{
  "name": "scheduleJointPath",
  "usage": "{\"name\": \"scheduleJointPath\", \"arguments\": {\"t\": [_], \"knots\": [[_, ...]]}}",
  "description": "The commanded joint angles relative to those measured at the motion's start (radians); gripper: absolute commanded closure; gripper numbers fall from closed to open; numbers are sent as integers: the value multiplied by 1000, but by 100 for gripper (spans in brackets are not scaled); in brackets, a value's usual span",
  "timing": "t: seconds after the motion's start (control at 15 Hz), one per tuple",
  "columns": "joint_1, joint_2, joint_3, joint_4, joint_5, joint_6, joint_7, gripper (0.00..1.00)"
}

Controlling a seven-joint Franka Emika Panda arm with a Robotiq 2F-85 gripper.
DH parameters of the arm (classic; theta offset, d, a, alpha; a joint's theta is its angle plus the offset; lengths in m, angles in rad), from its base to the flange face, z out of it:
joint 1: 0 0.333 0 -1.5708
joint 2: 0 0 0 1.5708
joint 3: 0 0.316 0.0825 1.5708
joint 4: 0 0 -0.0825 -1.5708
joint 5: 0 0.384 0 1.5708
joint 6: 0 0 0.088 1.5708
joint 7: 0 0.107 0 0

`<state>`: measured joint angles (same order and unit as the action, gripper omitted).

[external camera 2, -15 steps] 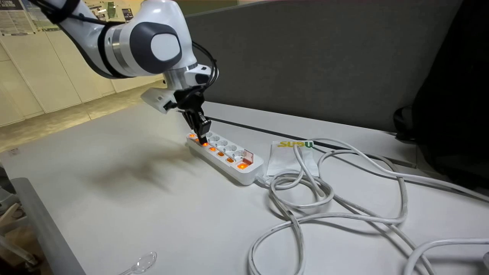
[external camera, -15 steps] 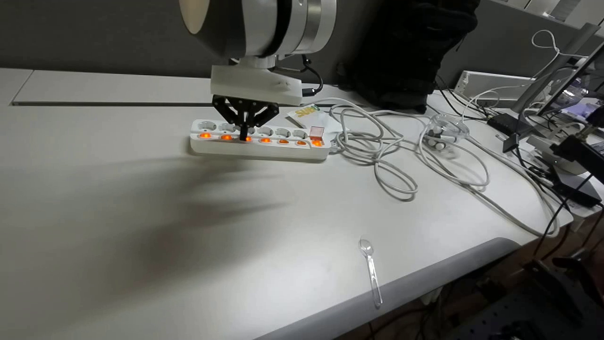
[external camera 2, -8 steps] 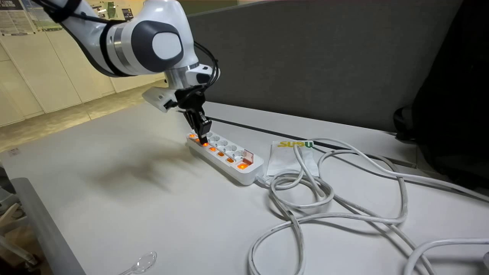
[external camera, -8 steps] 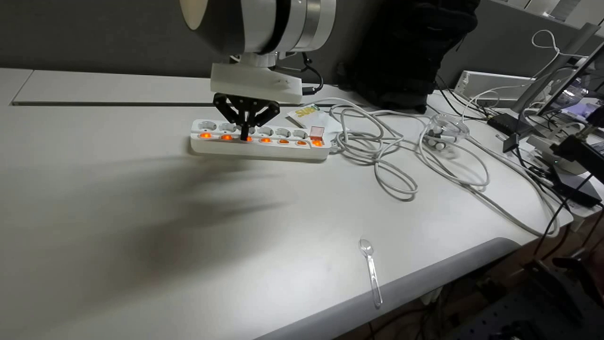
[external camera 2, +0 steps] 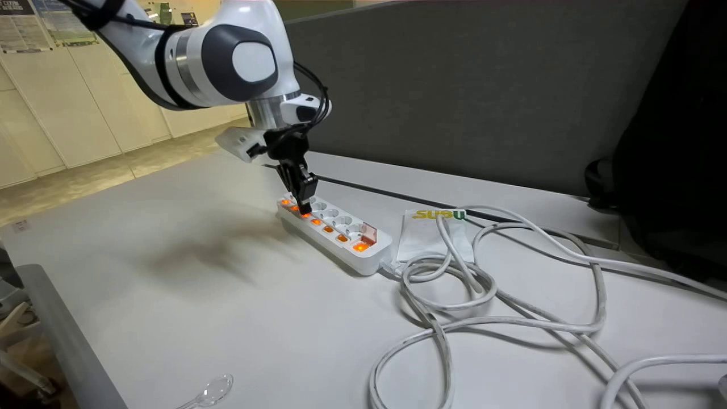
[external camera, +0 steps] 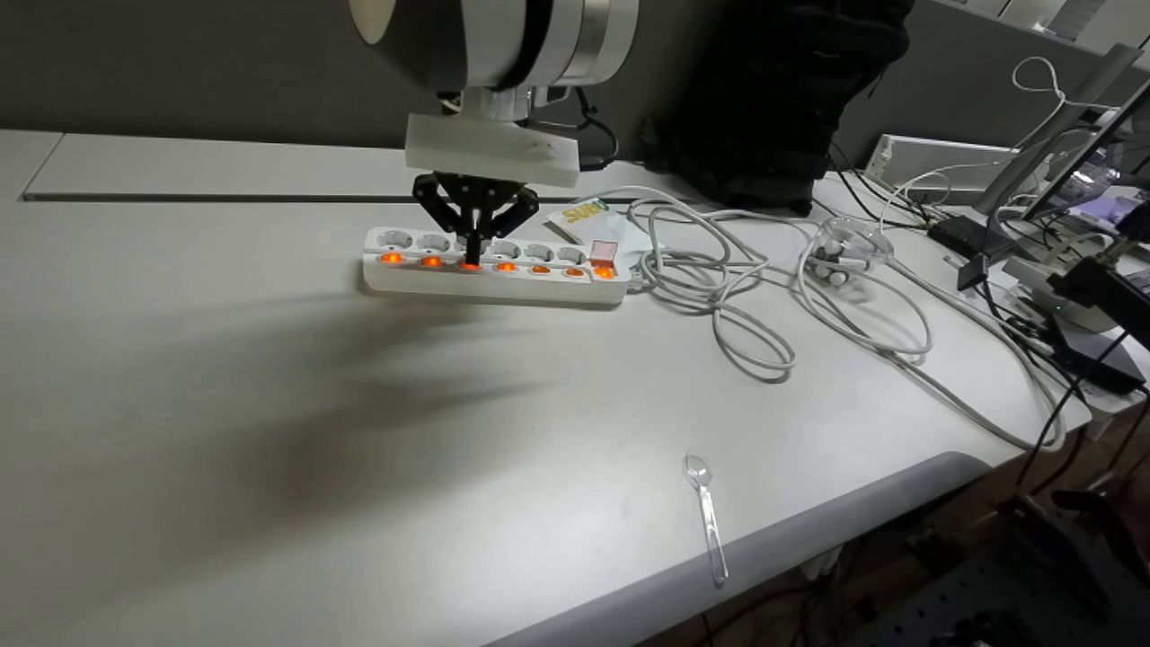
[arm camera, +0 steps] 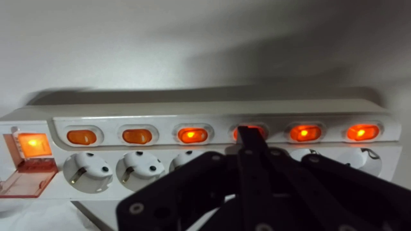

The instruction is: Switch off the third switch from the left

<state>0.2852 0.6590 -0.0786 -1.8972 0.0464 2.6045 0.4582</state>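
Note:
On the table lies a white power strip (external camera: 503,289) (external camera 2: 324,250) (arm camera: 205,108) with a row of orange rocker switches. The third switch (external camera: 462,265) (arm camera: 261,131), third from the right in the wrist view, glows red-orange around the fingertips that cover its middle. My gripper (external camera: 473,261) (external camera 2: 306,210) (arm camera: 252,129) points down at it, jaws together with nothing between them. Whether the tips touch the switch or hover just above, I cannot tell. Lit switches flank it: one neighbour (arm camera: 305,133) and another (arm camera: 192,135). Two further switches (arm camera: 137,136) look duller, without a bright spot.
A larger lit square switch (arm camera: 34,145) with a raised clear-red cover sits at the strip's cable end. Coiled white cable (external camera 2: 448,307) and a paper packet (external camera 2: 434,236) lie beside that end. A clear plastic spoon (external camera: 706,517) rests near the table edge; a black backpack (external camera: 782,99) stands behind.
My gripper has shifted slightly towards the strip's cable end, so more of the third switch's glow shows beside the fingertips. The jaws stay together and the strip has not moved.

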Motion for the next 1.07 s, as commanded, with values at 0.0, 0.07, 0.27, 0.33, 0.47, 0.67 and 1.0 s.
{"name": "scheduleJointPath", "arguments": {"t": [0.0,0.07,0.27,0.33,0.47,0.67,1.0], "knots": [[11,30,-12,42,-16,-36,46,100],[11,32,-12,43,-16,-38,46,100],[14,35,-15,32,-18,-26,52,100],[15,36,-18,26,-19,-19,55,100],[23,39,-25,15,-33,-2,58,100],[47,43,-46,3,-60,15,80,100],[126,52,-122,-76,-99,187,213,100]]}}
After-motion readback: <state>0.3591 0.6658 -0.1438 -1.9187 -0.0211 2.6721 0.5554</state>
